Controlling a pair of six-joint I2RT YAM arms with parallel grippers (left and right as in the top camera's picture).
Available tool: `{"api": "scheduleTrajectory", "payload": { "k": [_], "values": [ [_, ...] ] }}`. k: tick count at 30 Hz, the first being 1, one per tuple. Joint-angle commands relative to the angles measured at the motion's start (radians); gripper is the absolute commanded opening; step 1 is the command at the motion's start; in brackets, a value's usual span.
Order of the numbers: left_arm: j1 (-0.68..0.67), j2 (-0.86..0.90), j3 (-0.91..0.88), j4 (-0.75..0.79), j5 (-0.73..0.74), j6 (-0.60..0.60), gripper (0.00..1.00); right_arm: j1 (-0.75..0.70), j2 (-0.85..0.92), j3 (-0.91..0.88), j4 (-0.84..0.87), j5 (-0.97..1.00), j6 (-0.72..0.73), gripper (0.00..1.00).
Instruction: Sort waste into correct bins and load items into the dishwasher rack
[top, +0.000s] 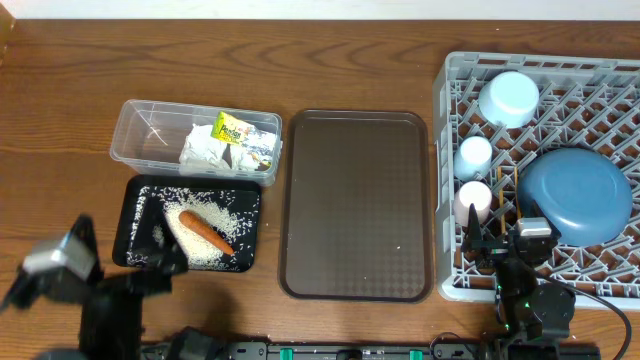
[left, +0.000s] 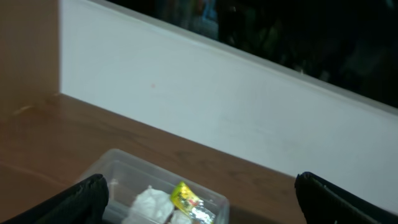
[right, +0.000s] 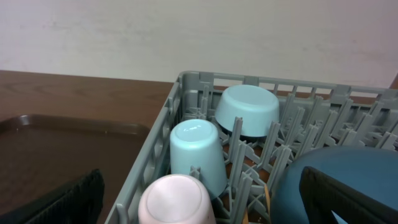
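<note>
Waste lies sorted at the left of the table. The crumpled white napkin (top: 203, 150) and the yellow-green snack packet (top: 233, 128) sit together in the clear tub (top: 124, 140), the packet on the far side of the napkin. Just in front of the tub, the black tray (top: 134, 228) holds the orange carrot (top: 205, 232), which lies at a slant on a scatter of white rice grains (top: 232, 213).

Between these bins and the rack we see the brown serving tray (top: 355, 205).

At the right, the grey dishwasher rack (top: 445, 180) carries the dishes. The light-blue bowl (top: 508, 98) sits at its far-left corner. Along the left wall in front of it stand the light-blue cup (top: 473, 155) and then the pale-pink cup (top: 473, 198), both bottom up and nearly touching in the right wrist view. The dark-blue plate (top: 577, 195) leans among the pegs to the right of the cups.

Our left gripper (left: 202, 202) hangs over the near left of the table, close to the near-left corner of the black tray. Its fingers are spread wide with nothing between them, and its camera looks out across the tub. Our right gripper (right: 208, 202) hovers at the near edge of the rack, just in front of the pink cup. Its fingers are likewise spread apart, empty and touching no dish.
</note>
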Motion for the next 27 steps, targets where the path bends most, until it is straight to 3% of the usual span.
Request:
{"api": "scheduleTrajectory", "payload": {
  "k": [1, 9, 17, 27],
  "values": [
    [0.036, -0.073, -0.084, -0.008, 0.016, 0.007, 0.99, -0.006, -0.007, -0.002, -0.004, 0.006, 0.013, 0.99],
    [0.11, -0.233, -0.36, 0.039, 0.145, -0.003, 0.99, -0.006, -0.007, -0.002, -0.004, 0.006, 0.013, 0.99],
    [0.188, -0.313, -0.638, 0.319, 0.311, -0.003, 0.98, -0.006, -0.007, -0.002, -0.004, 0.006, 0.013, 0.99],
    [0.189, -0.313, -0.88, 0.596, 0.315, -0.004, 0.99, -0.006, -0.007, -0.002, -0.004, 0.006, 0.013, 0.99]
  ]
}}
